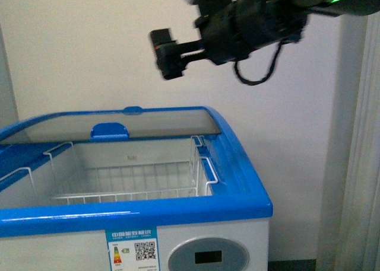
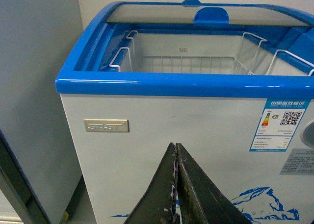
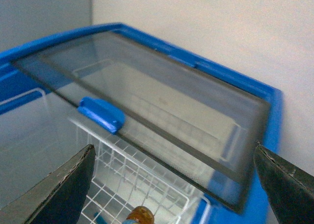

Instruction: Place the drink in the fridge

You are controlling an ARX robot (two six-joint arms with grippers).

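Observation:
The fridge (image 1: 136, 211) is a white chest with a blue rim, and it stands open. Its glass lid (image 1: 77, 127) is slid to the back, blue handle (image 1: 110, 130) forward. A white wire basket (image 1: 136, 176) hangs inside. My right gripper (image 1: 163, 54) hovers above the fridge, open and empty. In the right wrist view its fingers (image 3: 64, 185) stand wide over the basket (image 3: 127, 170). A small amber bit of the drink (image 3: 140, 215) shows in the basket at the picture's edge. My left gripper (image 2: 176, 148) is shut and empty, low before the fridge's front wall (image 2: 206, 131).
A plain wall stands close behind the fridge. A pale curtain or panel (image 1: 356, 164) is at the right. A grey cabinet side (image 2: 34, 87) stands close beside the fridge. The front wall carries an energy label (image 1: 132, 250) and a grey control panel (image 1: 208, 256).

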